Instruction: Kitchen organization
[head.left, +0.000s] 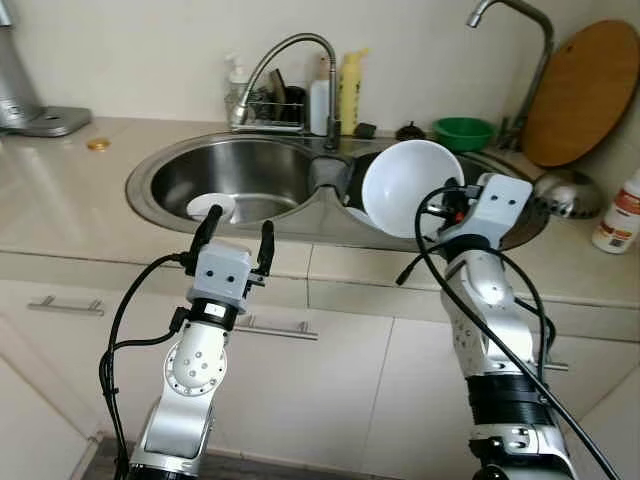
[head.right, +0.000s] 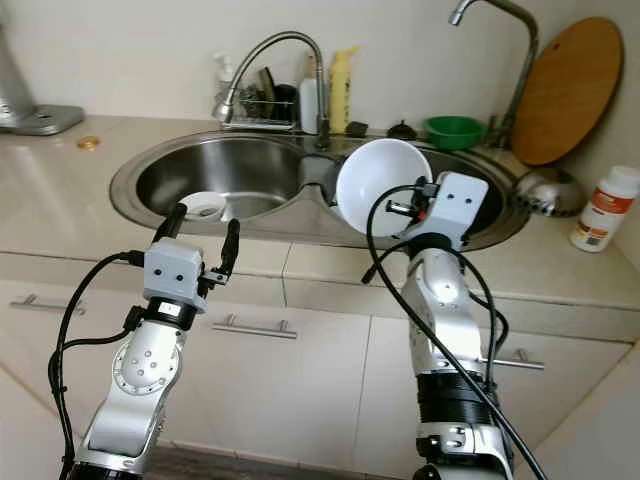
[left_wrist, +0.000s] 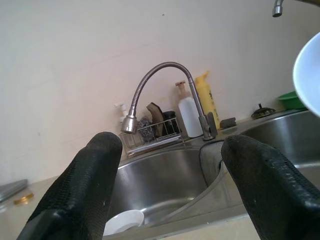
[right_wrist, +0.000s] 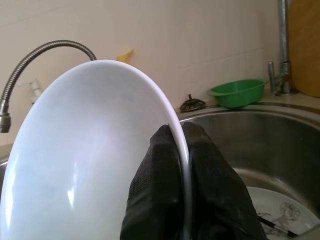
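My right gripper is shut on the rim of a large white bowl, holding it tilted on edge above the right basin of the steel double sink. A patterned plate lies in that basin below the bowl. My left gripper stands open and holds nothing, at the counter's front edge before the left basin. A small white dish rests on that basin's floor, just beyond the left fingers.
A curved faucet and a rack with bottles stand behind the sink. A green bowl, a round wooden board and a metal strainer are at the back right. A white bottle stands at far right.
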